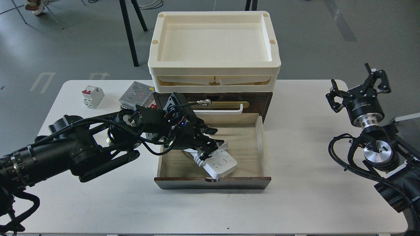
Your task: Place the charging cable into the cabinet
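The charging cable (220,163), a white power strip with its cord looped around its middle, lies slanted on the floor of the open drawer near the front wall. The cabinet (265,100) is dark brown with a white bar handle, and its pale wood drawer (249,154) is pulled out toward me. My left gripper (213,139) hovers inside the drawer just above and behind the strip, with its fingers spread and holding nothing. My right gripper (359,86) is open and empty, raised over the right side of the table, far from the cabinet.
Two stacked cream plastic trays (213,70) sit on top of the cabinet. A silver perforated power supply box (136,94) and a small white-and-red circuit breaker (93,96) lie on the white table (302,203) to the cabinet's left.
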You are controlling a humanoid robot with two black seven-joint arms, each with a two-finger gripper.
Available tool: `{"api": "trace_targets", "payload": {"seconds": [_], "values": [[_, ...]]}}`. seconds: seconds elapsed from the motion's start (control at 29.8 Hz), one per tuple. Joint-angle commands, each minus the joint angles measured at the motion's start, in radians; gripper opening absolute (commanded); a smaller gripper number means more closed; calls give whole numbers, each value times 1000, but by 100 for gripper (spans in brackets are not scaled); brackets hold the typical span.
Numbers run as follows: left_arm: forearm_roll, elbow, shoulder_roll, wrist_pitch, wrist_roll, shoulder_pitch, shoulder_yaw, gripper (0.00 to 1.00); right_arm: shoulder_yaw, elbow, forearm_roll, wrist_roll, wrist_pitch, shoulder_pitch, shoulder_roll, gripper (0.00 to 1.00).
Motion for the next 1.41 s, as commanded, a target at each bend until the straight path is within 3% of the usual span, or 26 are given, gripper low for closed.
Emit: {"api": "trace_targets", "payload": {"seconds": [0.0,0.1,0.27,0.37,0.54,0.7,0.77,0.84,1.04,1.24,1.37], "values": [[-83,-16,0,51,-15,-3,-24,98,0,0,0,0,0,2,0,100],[-234,-82,9,49,-34,-1,-149,99,0,2,0,0,0,2,0,100],[-661,-133,17,43,-164,6,-365,99,0,0,0,0,0,0,0,100],[-955,-121,20,38,-184,11,-496,99,0,0,0,0,0,0,0,100],[-1333,-43,54,-9,-146,54,-718,99,2,-1,0,-2,3,2,0,100],[-1688,133,52,-60,29,137,-939,99,12,-3,0,-2,3,3,0,100],[-1842,227,51,-77,55,154,-964,100,14,-3,1,-2,2,3,0,100],[-1949,310,52,-115,55,163,-964,100,15,-5,5,-6,0,3,0,100],[-2132,488,51,-119,58,216,-964,100,17,-6,9,-26,-5,9,0,100],[-2165,513,28,-119,63,318,-949,100,23,-6,14,-26,-5,12,0,100],[-2156,501,-22,-98,60,324,-848,100,44,-5,14,-25,-3,12,0,100]]}}
